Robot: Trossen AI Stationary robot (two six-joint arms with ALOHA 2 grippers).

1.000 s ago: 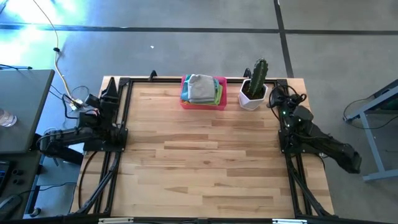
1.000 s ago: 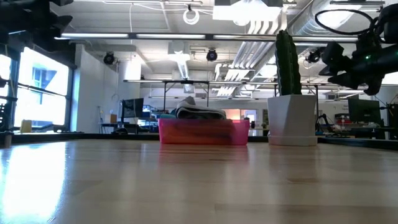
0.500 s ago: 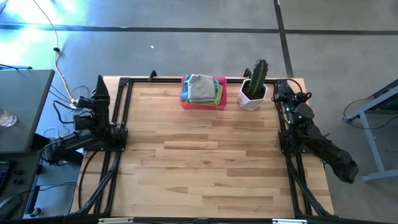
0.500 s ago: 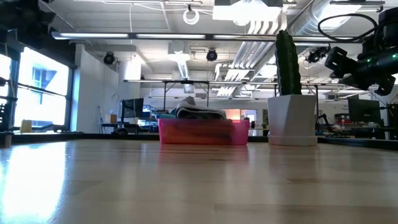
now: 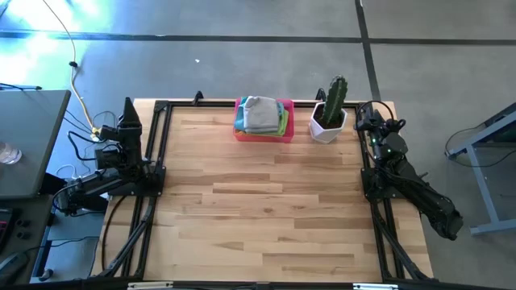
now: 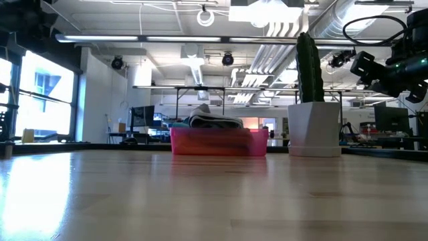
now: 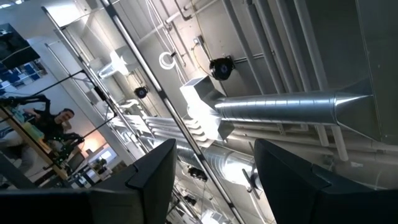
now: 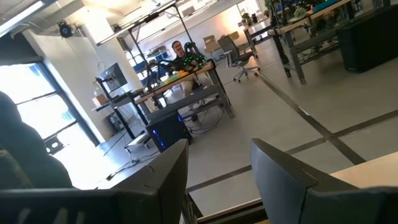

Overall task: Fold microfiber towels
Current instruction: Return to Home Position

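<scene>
Folded towels (image 5: pixel 260 115) stacked in pink tray (image 5: pixel 264 135) at far edge of desk (image 5: pixel 258 209). Arms at desk sides: left pincer (image 7: pixel 214 149) released, right pincer (image 8: pixel 219 146) released.

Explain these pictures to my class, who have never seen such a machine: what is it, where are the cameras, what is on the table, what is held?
It is a robot with two dark arms, one at each side edge of a wooden table. One camera looks straight down, one looks level across the tabletop, one rides on each wrist. A pink tray holds stacked folded towels; a potted cactus stands beside it. The left gripper and right gripper are open, holding nothing.
</scene>
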